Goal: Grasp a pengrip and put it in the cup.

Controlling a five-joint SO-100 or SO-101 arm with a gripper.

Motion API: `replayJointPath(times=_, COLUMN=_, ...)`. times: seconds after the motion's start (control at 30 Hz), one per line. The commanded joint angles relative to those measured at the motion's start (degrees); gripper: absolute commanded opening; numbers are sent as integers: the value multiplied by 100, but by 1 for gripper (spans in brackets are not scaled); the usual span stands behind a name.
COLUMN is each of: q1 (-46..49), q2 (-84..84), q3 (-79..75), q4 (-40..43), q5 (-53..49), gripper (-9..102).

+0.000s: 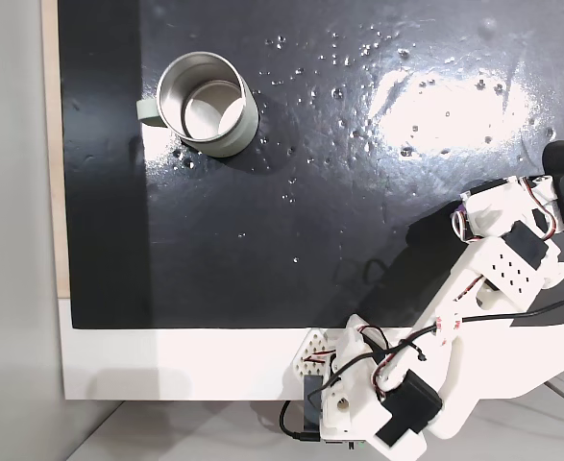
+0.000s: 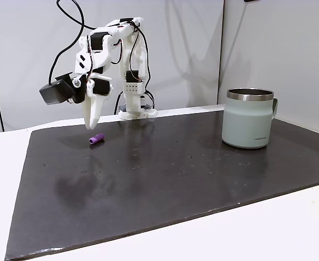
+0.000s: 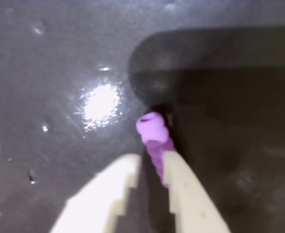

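The pengrip (image 2: 97, 139) is a tiny purple ribbed cylinder lying on the black mat at the left of a fixed view. My gripper (image 2: 88, 125) points down just above it and slightly to its left, not touching it. In the wrist view the pengrip (image 3: 153, 133) lies beyond my gripper (image 3: 151, 160), its near end hidden behind the right fingertip (image 3: 174, 167). The jaws stand a narrow gap apart with nothing between them. The cup (image 2: 248, 118) is a pale grey-green mug that stands upright far to the right. In a fixed view from above, the cup (image 1: 205, 104) sits at the upper left.
The black mat (image 1: 291, 221) covers most of the white table and has bright glare at its upper right. The arm (image 1: 493, 259) and its base (image 1: 358, 403) take up the lower right of the view from above. A wide stretch of mat separates gripper and cup.
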Motion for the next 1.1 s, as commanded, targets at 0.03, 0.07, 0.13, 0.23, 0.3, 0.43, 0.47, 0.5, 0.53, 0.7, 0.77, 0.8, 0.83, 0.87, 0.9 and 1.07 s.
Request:
replayJointPath(times=0.03, q1=70, q2=-123, q3=-448, q4=-105, q5=-360, gripper=26)
replayJointPath(times=0.07, q1=62, q2=-158, q3=-466, q4=-105, q5=-439, gripper=26)
replayJointPath(times=0.13, q1=53, q2=-290, q3=-510, q4=-105, q5=-562, gripper=27)
replayJointPath(times=0.23, q1=44, q2=-483, q3=-510, q4=-97, q5=-773, gripper=26)
replayJointPath(times=0.3, q1=44, q2=-580, q3=-510, q4=-53, q5=-1002, gripper=26)
replayJointPath(times=0.43, q1=44, q2=-800, q3=-536, q4=-44, q5=-1151, gripper=24)
replayJointPath(times=0.47, q1=44, q2=-835, q3=-527, q4=-35, q5=-1195, gripper=22)
replayJointPath(times=0.5, q1=35, q2=-853, q3=-501, q4=9, q5=-1257, gripper=22)
replayJointPath(times=0.53, q1=26, q2=-861, q3=-457, q4=44, q5=-1345, gripper=21)
replayJointPath(times=0.7, q1=-9, q2=-940, q3=-193, q4=62, q5=-1679, gripper=10)
replayJointPath(times=0.77, q1=-9, q2=-1020, q3=-229, q4=53, q5=-1705, gripper=6)
replayJointPath(times=0.8, q1=-9, q2=-1037, q3=-237, q4=53, q5=-1714, gripper=5)
replayJointPath(times=0.83, q1=-18, q2=-1046, q3=-237, q4=53, q5=-1723, gripper=5)
replayJointPath(times=0.87, q1=-26, q2=-1046, q3=-237, q4=53, q5=-1731, gripper=4)
replayJointPath(times=0.9, q1=-35, q2=-1020, q3=-237, q4=53, q5=-1731, gripper=3)
replayJointPath(times=1.07, q1=-369, q2=-694, q3=-510, q4=308, q5=-1204, gripper=1)
